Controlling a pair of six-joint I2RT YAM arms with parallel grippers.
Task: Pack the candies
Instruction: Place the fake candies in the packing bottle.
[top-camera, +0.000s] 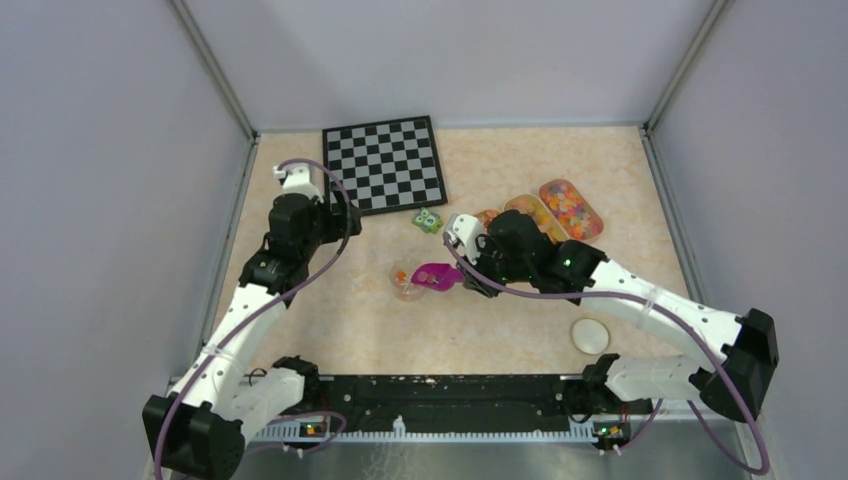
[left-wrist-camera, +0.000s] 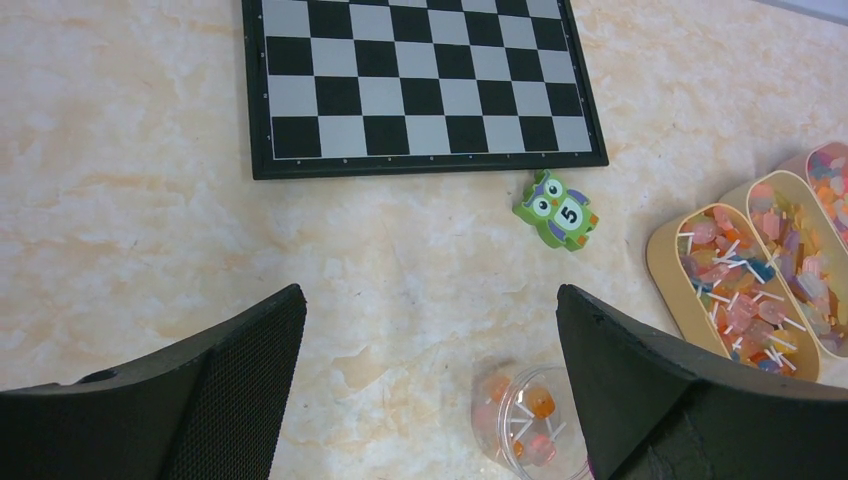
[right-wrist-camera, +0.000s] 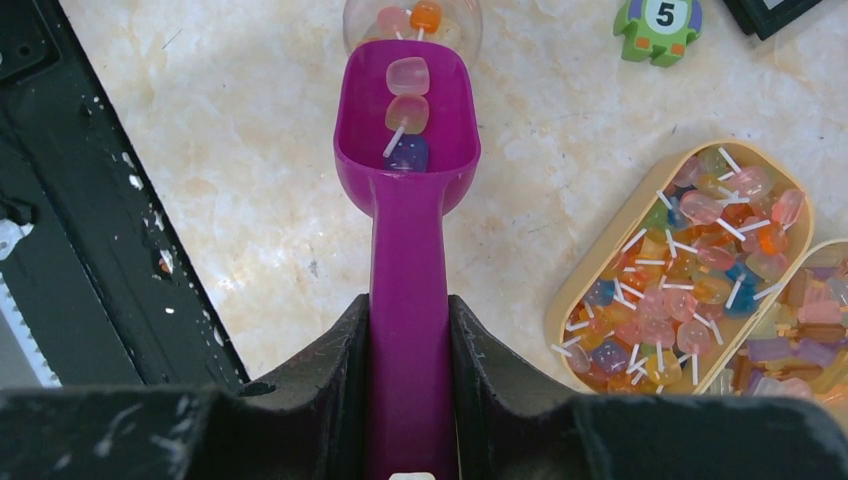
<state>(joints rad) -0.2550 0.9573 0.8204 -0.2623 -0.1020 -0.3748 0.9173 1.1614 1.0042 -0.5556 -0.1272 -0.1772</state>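
Marbled tabletop (left-wrist-camera: 150, 200) — candies (left-wrist-camera: 735, 285), owl block (left-wrist-camera: 556, 209) "5"

The magenta scoop (right-wrist-camera: 410, 240) is smooth, glossy plastic with bright highlights along its rim. The candies (right-wrist-camera: 407, 76) in it look glassy and translucent, one with a thin matt white stick showing. Just past the scoop's tip, the round cup (left-wrist-camera: 480, 415) is clear plastic. Beside the scoop, the oval trays (left-wrist-camera: 658, 258) are matt tan, seemingly plastic. The tabletop (left-wrist-camera: 150, 230) is smooth, marble-patterned beige with a faint sheen. The chessboard (left-wrist-camera: 420, 70) is smooth within a black frame. The owl block (left-wrist-camera: 556, 210) has a smooth painted face; its material is unclear. The left gripper (left-wrist-camera: 430, 295) has matt black pads (left-wrist-camera: 250, 390) with a fine grid texture. The right gripper (right-wrist-camera: 408, 315) has matt, slightly grainy black fingers (right-wrist-camera: 320, 375). On the scoop's near side, the black rail (right-wrist-camera: 110, 230) is scuffed with white flecks.
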